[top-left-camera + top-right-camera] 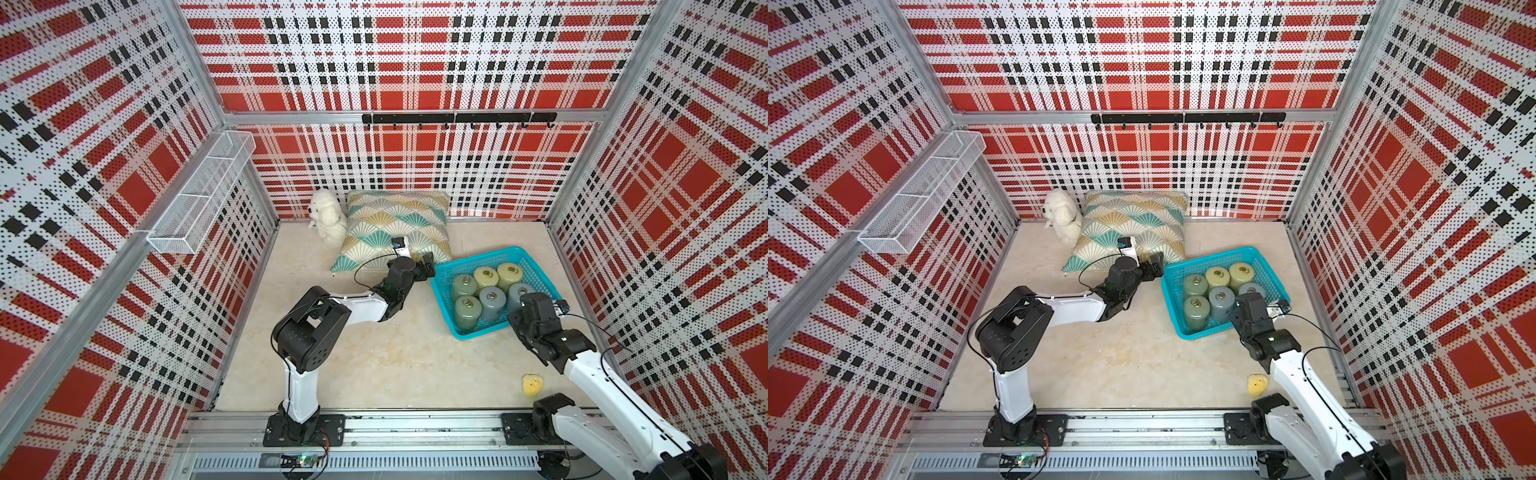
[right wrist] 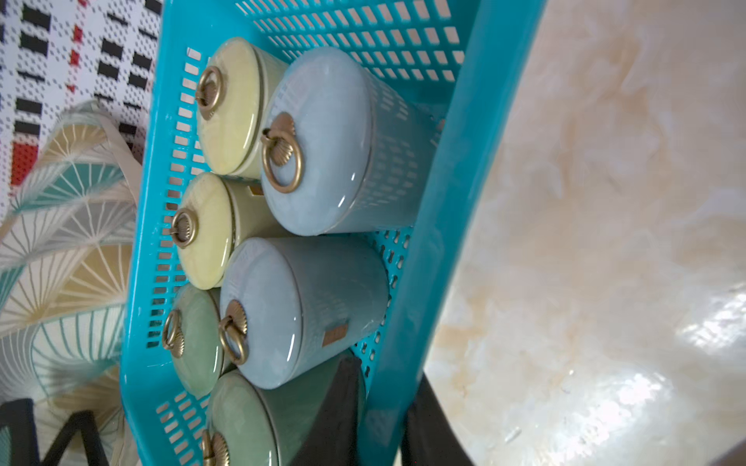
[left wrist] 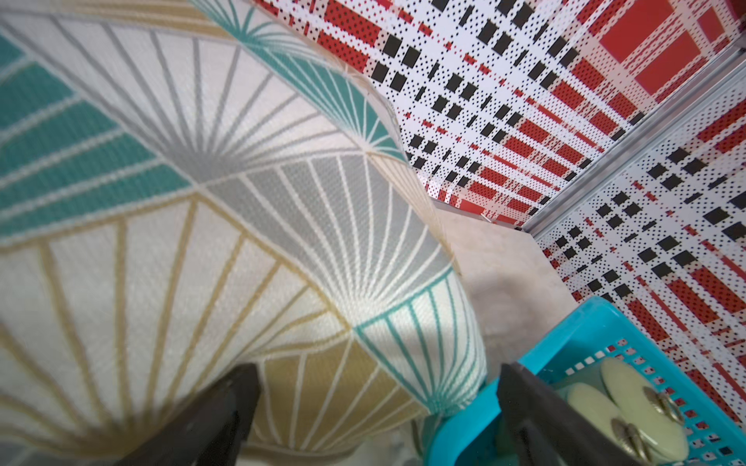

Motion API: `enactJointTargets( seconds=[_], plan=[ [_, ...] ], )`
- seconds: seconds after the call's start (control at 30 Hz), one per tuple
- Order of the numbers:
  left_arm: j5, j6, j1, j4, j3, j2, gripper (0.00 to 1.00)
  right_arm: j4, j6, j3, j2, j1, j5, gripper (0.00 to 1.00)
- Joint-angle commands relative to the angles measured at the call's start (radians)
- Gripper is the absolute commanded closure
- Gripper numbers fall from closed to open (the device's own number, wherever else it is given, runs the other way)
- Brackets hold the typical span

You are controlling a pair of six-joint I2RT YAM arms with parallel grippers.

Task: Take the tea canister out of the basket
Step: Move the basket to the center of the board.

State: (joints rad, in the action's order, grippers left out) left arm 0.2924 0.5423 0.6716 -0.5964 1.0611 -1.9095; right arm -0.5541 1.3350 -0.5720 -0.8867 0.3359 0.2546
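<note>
The turquoise basket sits on the desk right of centre in both top views. All six tea canisters stand upright inside it in two rows of three: green, yellow, yellow in the upper row and green, blue-grey, blue-grey in the lower, each lid with a brass ring. The right arm reaches in from the lower right. In the right wrist view its jaws are clamped on the basket's wall, one finger inside by a green canister. The left arm stretches toward the basket's left corner beside the fan-patterned cushion. Its jaws are spread wide and hold nothing. One finger seems to meet the corner rim, but contact is unclear.
</note>
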Motion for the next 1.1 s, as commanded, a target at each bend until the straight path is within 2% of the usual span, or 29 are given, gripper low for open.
enactJointTargets(
  seconds=[0.0,0.1,0.2,0.37,0.4,0.5,0.7,0.87,1.03,1.07],
  plan=[
    [0.007,-0.026,-0.012,-0.028,-0.021,0.032,0.0,0.11,-0.075,-0.024,-0.01,0.099,-0.026,0.77],
    [0.007,-0.021,-0.023,-0.028,-0.033,0.034,0.0,0.122,-0.049,-0.008,-0.006,0.121,-0.035,0.78],
    [-0.01,-0.015,-0.032,-0.028,-0.044,0.064,0.0,0.159,-0.009,0.008,-0.003,0.197,0.0,0.76],
    [0.022,-0.04,-0.011,-0.01,-0.089,0.174,0.0,0.214,0.035,-0.037,-0.113,0.335,0.052,0.7],
    [0.033,-0.043,-0.006,0.005,-0.098,0.197,0.0,0.227,0.041,-0.048,-0.136,0.355,0.062,0.67],
    [0.058,-0.047,0.007,0.05,-0.138,0.277,0.01,0.27,0.034,-0.085,-0.204,0.402,0.065,0.48],
    [0.109,-0.045,0.045,0.076,-0.274,0.455,0.01,0.373,-0.042,-0.164,-0.319,0.477,0.015,0.44],
    [0.157,-0.034,0.105,0.135,-0.34,0.566,0.01,0.25,-0.126,-0.279,-0.38,0.534,0.058,0.27],
    [0.192,0.003,0.172,0.183,-0.41,0.64,0.01,0.094,-0.206,-0.279,-0.311,0.534,0.124,0.11],
    [0.199,0.007,0.181,0.185,-0.421,0.65,0.01,0.067,-0.214,-0.275,-0.294,0.534,0.141,0.05]
  ],
)
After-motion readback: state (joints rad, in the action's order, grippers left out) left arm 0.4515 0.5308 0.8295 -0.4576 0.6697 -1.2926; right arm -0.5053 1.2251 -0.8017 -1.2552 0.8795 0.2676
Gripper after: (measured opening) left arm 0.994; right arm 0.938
